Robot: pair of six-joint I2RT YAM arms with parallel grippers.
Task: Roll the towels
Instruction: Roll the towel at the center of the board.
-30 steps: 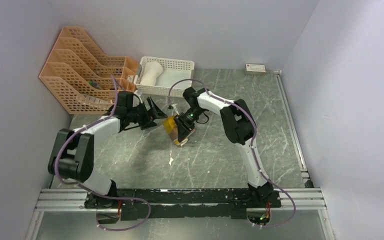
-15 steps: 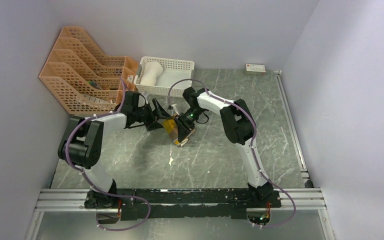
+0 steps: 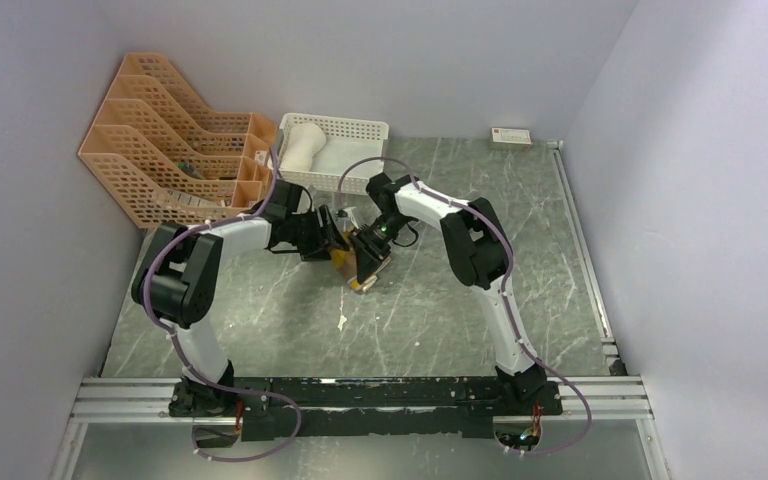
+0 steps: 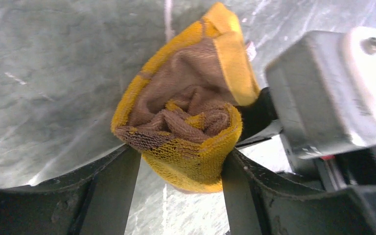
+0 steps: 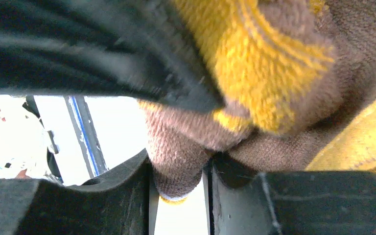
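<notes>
The left claw (image 4: 179,155) flanks the rolled brown-and-yellow towel (image 4: 186,117), both fingers touching it.

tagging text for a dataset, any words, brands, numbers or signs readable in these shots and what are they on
No text reads clearly in any view.
Small white box at the back edge of the table: a reddish mark, too small to read.
Brown and yellow towel, orange racks, white basket: no print visible.
</notes>
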